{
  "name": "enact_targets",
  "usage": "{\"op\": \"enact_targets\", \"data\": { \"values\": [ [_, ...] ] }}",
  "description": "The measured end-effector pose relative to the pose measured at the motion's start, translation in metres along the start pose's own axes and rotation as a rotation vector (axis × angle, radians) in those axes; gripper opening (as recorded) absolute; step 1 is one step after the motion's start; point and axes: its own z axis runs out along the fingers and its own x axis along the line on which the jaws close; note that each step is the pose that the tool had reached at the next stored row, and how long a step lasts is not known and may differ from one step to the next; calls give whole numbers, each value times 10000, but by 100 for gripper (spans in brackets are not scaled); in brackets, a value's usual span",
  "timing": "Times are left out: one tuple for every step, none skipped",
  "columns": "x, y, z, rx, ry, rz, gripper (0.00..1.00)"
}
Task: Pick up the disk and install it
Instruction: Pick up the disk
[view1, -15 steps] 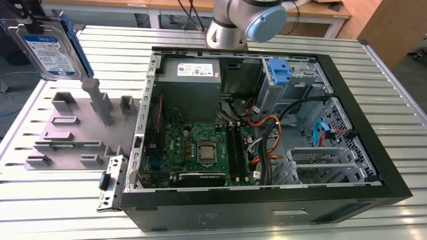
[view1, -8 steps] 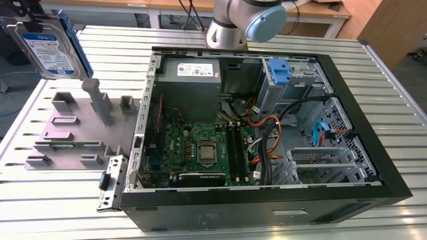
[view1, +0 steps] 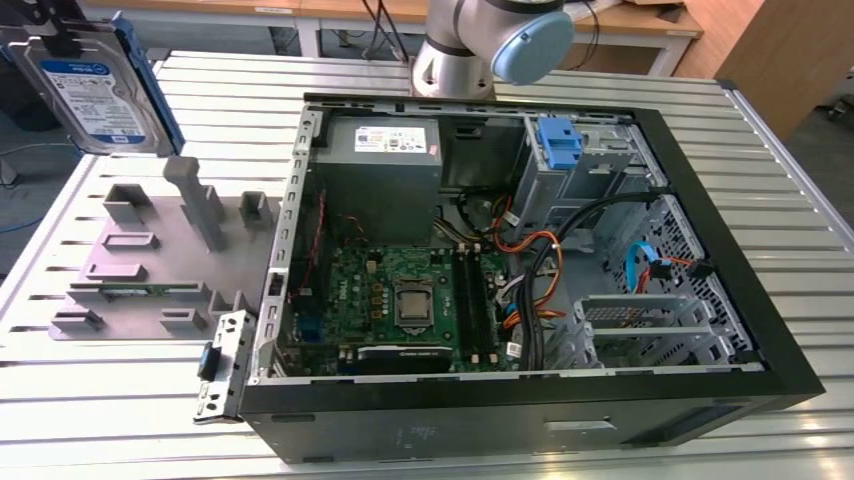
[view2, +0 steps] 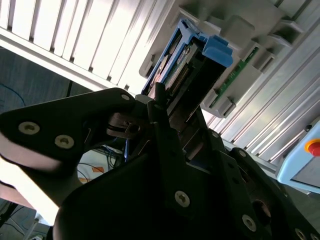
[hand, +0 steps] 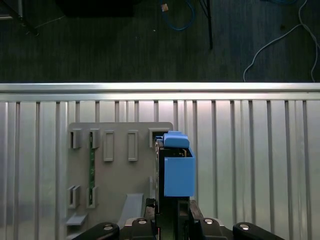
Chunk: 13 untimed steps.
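We judge the pick-up done and the install not yet done: the disk (view1: 94, 88) hangs in the air, standing on edge, outside the open computer case (view1: 467, 420), off the case's side at the exterior view's left. It is above the grey slotted holder (view1: 134, 270) that lies on the counter (view1: 107, 400) beside the case. In the second wrist view the tool (view2: 165, 107) is clamped on the disk, whose blue end points away from the tool.
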Motion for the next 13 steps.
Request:
{"op": "enact_targets", "data": {
  "values": [
    [-1, 0, -11, 1, 0, 0, 35],
    [-1, 1, -22, 2, -1, 0, 35],
    [-2, 1, -33, 2, -1, 0, 35],
    [-2, 1, -45, 1, -1, 0, 35],
    [-3, 2, -57, 0, 0, 0, 35],
    [-4, 2, -68, 1, -1, 0, 35],
    [-4, 2, -80, 1, -1, 0, 35],
    [-5, 3, -91, 1, -1, 0, 35],
    [-6, 3, -102, 1, 0, 0, 35],
    [-6, 3, -114, 1, 0, 0, 35],
    [-7, 3, -125, 1, 0, -1, 35],
    [-8, 4, -138, 1, 0, 0, 35],
    [-9, 4, -150, 1, -1, 0, 35]
  ]
}}
